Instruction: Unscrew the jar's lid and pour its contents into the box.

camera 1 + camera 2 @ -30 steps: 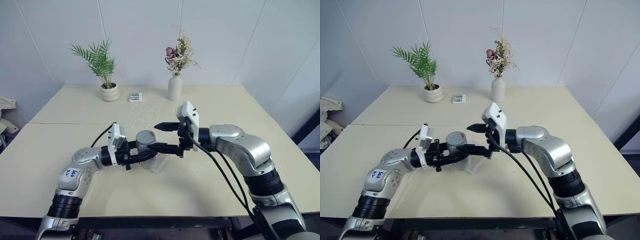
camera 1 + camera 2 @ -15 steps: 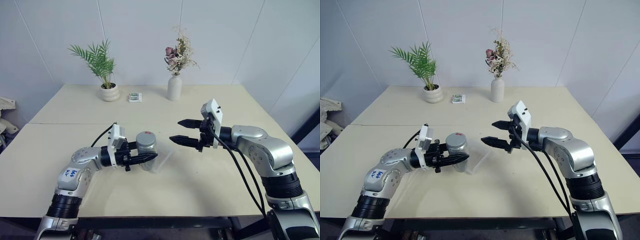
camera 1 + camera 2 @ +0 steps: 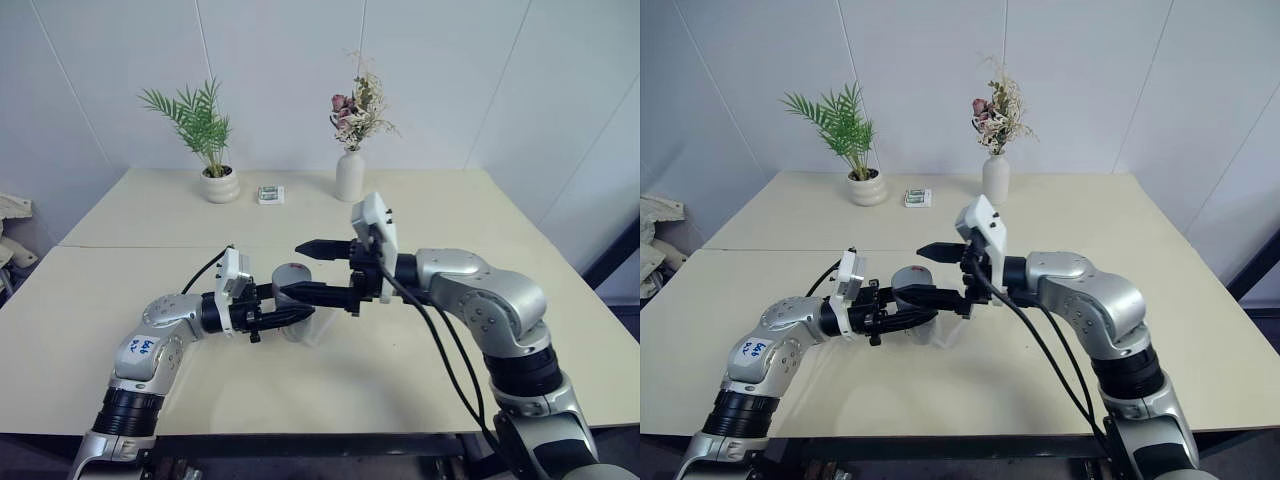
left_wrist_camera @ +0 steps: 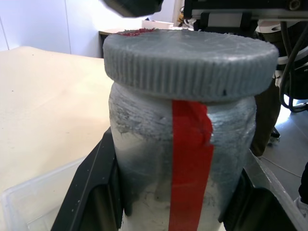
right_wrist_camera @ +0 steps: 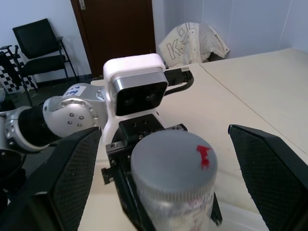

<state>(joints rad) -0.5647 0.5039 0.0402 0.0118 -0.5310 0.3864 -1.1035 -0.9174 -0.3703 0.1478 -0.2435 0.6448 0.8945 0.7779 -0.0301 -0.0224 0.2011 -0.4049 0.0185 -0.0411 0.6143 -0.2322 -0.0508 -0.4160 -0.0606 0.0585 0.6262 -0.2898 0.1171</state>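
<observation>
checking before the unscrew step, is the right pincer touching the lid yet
Apart. In the right wrist view the right pincer stands open, its fingers wide on either side of the lid, with clear gaps.

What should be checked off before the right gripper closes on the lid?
1. Jar held firmly by the left gripper: ok.
2. Lid on the jar: ok.
3. Right gripper open wide enough, a finger on either side of the lid: ok.
4. Fingers level with the lid's rim: cannot tell.
5. Box under the jar: ok.
6. Contents visible inside: cannot tell.
</observation>
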